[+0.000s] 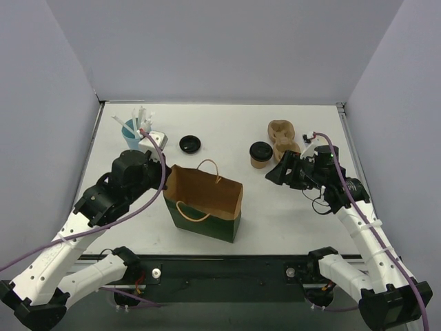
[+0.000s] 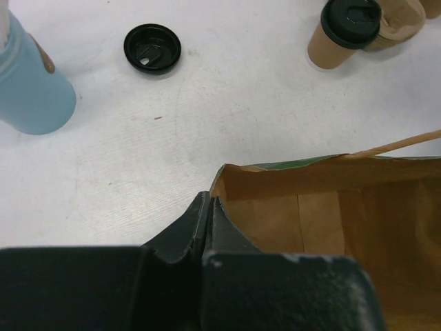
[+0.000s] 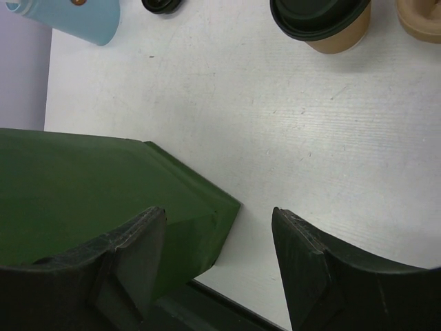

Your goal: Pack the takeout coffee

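The left gripper [image 2: 209, 203] is clamped on the bag [image 1: 207, 200] rim, while the right gripper [image 3: 217, 215] gapes wide, empty. The coffee [image 1: 260, 154] stands upright beyond the bag's right end. It looks light and crushable, so grip its paper body gently.

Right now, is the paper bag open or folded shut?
Open. The paper bag stands upright, mouth spread wide, its brown inside showing from above; the left tool pinches one rim corner.
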`<state>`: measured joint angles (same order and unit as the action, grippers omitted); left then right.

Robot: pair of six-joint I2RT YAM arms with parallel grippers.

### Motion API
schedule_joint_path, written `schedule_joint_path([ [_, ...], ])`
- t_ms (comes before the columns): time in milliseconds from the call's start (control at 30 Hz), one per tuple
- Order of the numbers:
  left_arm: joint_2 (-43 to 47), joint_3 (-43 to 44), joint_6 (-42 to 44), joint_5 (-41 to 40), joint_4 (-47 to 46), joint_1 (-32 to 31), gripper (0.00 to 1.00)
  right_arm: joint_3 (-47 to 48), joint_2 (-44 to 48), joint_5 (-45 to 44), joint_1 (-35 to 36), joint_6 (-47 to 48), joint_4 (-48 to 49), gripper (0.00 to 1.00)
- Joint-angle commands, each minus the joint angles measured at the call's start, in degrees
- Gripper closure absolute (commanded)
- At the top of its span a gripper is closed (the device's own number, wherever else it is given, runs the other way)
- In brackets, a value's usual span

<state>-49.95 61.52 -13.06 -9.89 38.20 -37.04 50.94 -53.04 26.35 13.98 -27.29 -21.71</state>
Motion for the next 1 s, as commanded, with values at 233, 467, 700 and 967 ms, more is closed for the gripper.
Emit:
schedule_joint_path([
  [233, -1.46, -0.26, -8.91, -11.64, -3.04, -0.14, 1.00, 5.48, -2.42, -9.91, 0.35, 1.97, -2.10, 0.37],
  [467, -1.20, 2.20, -7.69, -10.85, -1.90, -0.14, 0.68, 8.30, -5.67, -14.12, 0.35, 4.00, -3.16, 0.37],
  [700, 3.18, 4.93, -1.81, -8.58, -3.38, -0.05, 0.21, 16.55, -15.68, -20.10, -2.81, 9.27, -2.98, 0.36],
  [967, 4.77, 3.01, 3.65, -4.35, 0.65, 0.03, 0.11, 30.51, -34.93, -20.64, -8.43, 17.53, -3.77, 0.36],
])
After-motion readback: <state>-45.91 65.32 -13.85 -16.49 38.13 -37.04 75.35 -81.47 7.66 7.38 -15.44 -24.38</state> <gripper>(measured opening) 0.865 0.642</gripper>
